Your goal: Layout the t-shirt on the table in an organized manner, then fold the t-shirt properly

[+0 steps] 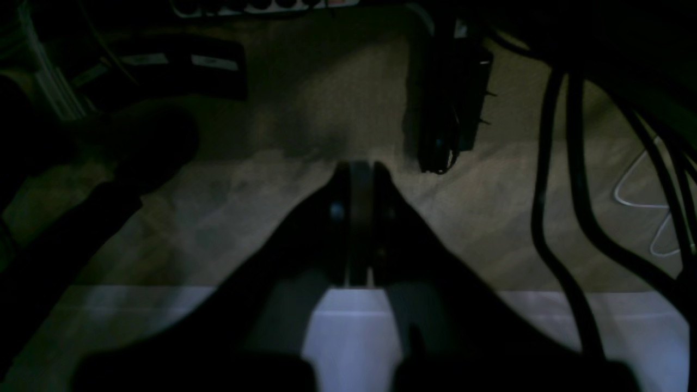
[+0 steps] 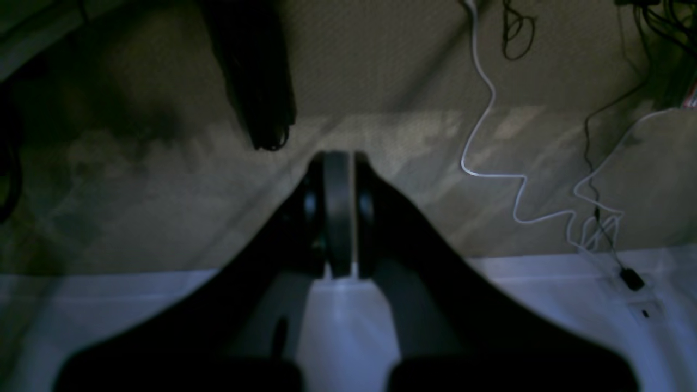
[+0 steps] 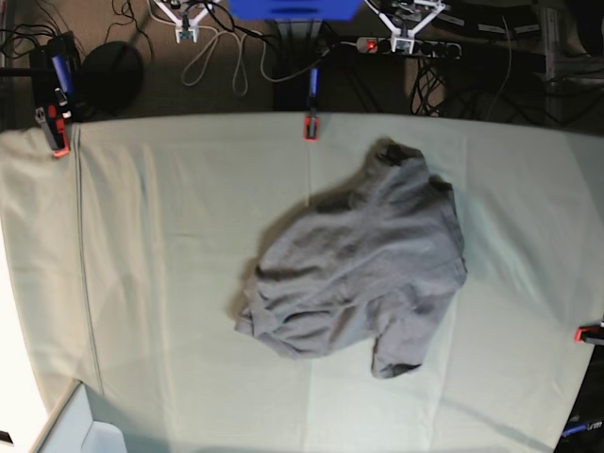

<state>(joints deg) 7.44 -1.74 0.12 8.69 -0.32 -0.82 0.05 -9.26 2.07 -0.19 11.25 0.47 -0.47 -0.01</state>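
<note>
My left end effector (image 1: 359, 174) has its two fingers pressed together with nothing between them. It hangs in dim light above a carpeted floor (image 1: 305, 109), with black cables (image 1: 550, 179) running down beside it and a pale strip below. My right end effector (image 2: 338, 163) is pinched closed in the same way and holds nothing. Under it I see the same carpet, a white cord (image 2: 490, 136) snaking across it, and a thin black wire (image 2: 591, 163) beside that cord. Both end effectors show at the top edge of the base view.

The t-shirt (image 3: 363, 264) lies crumpled on the table (image 3: 160, 283), a little right of the middle in the base view. It is dark grey and bunched into folds, not spread flat. One part reaches up toward the far edge, and a sleeve sticks out at the lower right. Nothing touches it.

The table is covered with a pale green cloth marked by long creases. A red clamp (image 3: 309, 127) grips the far edge near the middle, another red clamp (image 3: 58, 142) sits at the far left corner, and a third (image 3: 590, 332) shows at the right edge. Beyond the far edge are tangled cables (image 3: 226, 57) and a power strip (image 3: 415, 45).
</note>
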